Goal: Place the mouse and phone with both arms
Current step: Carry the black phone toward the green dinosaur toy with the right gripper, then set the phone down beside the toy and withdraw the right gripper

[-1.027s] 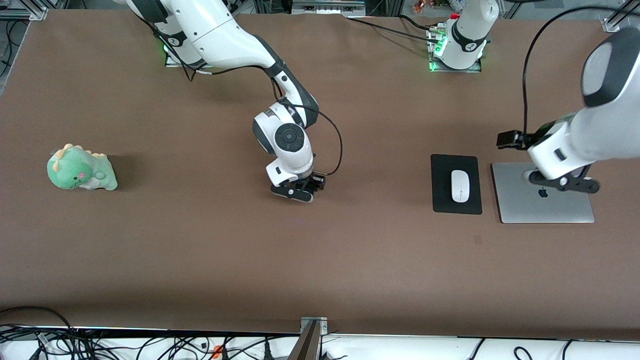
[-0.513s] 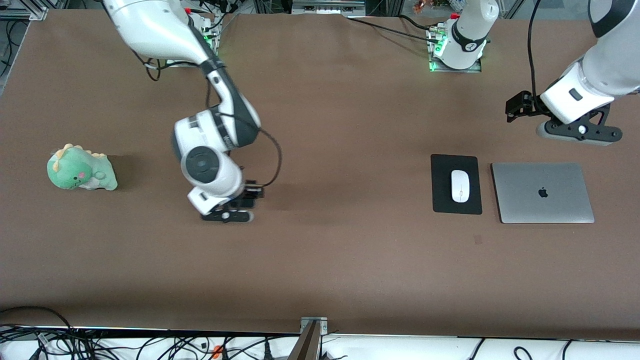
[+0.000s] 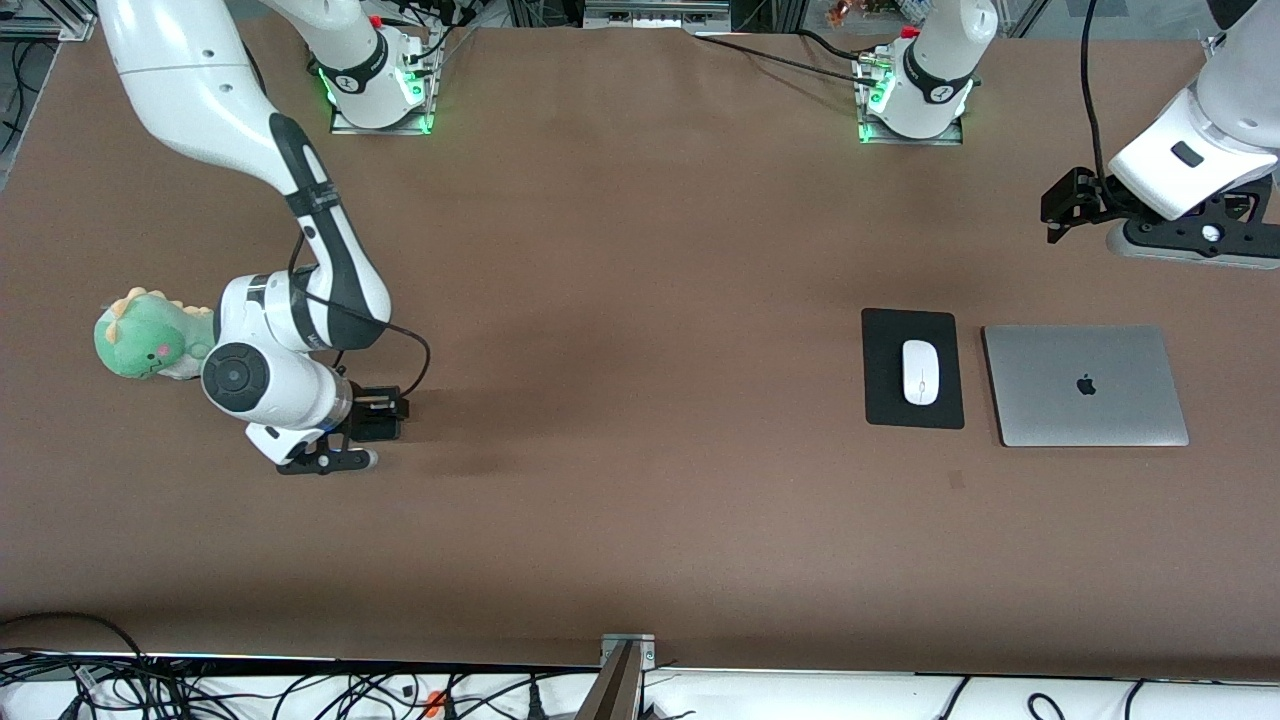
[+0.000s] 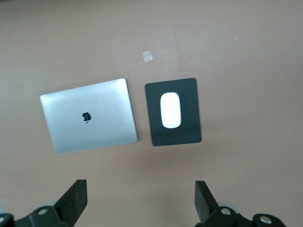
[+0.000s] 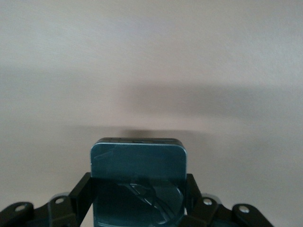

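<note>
The right hand [image 3: 330, 462] hung low, fingers clamped on a load; the left hand [image 3: 1180, 238] hovered high, fingers spread.

No readable words or numbers appear anywhere; the one recognisable sign is a dark Apple logo [image 3: 1086, 385], an apple shape with a bite, centred on the lid of a closed silver laptop [image 3: 1120, 410] lying flat on the brown table; the left wrist view shows the same logo on the same lid; small dark round marks sit on the white bases of both arms near their green lights, but they are too small to read; the right wrist view shows no text.
</note>
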Available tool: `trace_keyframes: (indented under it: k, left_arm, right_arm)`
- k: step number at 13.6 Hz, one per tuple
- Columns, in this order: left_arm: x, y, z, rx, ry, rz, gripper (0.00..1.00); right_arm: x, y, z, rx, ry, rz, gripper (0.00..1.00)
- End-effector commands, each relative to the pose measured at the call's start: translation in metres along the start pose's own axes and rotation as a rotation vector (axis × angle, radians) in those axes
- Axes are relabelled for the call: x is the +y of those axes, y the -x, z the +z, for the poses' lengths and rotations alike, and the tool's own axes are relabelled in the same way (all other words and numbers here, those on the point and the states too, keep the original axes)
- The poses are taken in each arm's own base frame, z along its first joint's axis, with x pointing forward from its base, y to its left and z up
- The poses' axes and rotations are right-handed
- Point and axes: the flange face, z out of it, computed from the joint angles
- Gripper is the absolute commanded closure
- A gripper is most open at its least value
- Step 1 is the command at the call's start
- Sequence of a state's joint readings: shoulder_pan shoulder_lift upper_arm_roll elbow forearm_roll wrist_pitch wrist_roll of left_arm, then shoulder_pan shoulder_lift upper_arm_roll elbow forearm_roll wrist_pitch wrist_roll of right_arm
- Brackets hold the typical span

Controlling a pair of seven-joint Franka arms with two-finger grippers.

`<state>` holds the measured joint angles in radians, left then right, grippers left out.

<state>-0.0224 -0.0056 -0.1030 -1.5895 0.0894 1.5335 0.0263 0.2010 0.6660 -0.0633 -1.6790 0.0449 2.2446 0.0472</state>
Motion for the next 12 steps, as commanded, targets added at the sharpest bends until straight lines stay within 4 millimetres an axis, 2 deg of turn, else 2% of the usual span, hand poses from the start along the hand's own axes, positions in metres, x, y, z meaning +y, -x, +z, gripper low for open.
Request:
trace_keyframes:
  k: [1,2,3,4,5,6,8,9,10,12]
  left_arm:
    - [-0.019,-0.007,-0.01,0.049,0.058,-0.032,0.0]
    - [-0.022,-0.008,-0.011,0.062,0.058,-0.037,0.0]
    - [-0.023,-0.008,-0.011,0.062,0.058,-0.04,0.0]
    - [-0.023,-0.008,-0.011,0.058,0.057,-0.042,0.0]
    - [-0.023,-0.006,-0.013,0.055,0.052,-0.049,0.0]
    - [-0.022,-0.006,-0.013,0.054,0.053,-0.072,0.0]
    - [-0.021,-0.004,-0.014,0.049,0.053,-0.097,0.0]
    - [-0.021,-0.004,-0.014,0.048,0.053,-0.097,0.0]
    - [-0.021,-0.004,-0.014,0.047,0.053,-0.099,0.0]
    - [-0.021,-0.004,-0.014,0.048,0.055,-0.099,0.0]
  right_arm:
    - [0.001,0.005,0.023,-0.002,-0.039,0.025,0.53]
    - [0.002,0.005,0.028,-0.005,-0.048,0.037,0.49]
    - [0.003,0.005,0.029,-0.004,-0.049,0.04,0.36]
    - [0.005,0.004,0.027,-0.005,-0.051,0.05,0.08]
    - [0.006,0.003,0.022,-0.002,-0.051,0.054,0.0]
    - [0.005,0.002,0.017,0.004,-0.052,0.054,0.0]
    - [0.002,0.002,-0.024,0.033,-0.061,0.056,0.0]
    - [0.001,0.003,-0.051,0.052,-0.062,0.08,0.0]
    - [0.001,0.006,-0.085,0.082,-0.069,0.086,0.0]
    - [0.003,0.026,-0.163,0.101,-0.082,0.102,0.0]
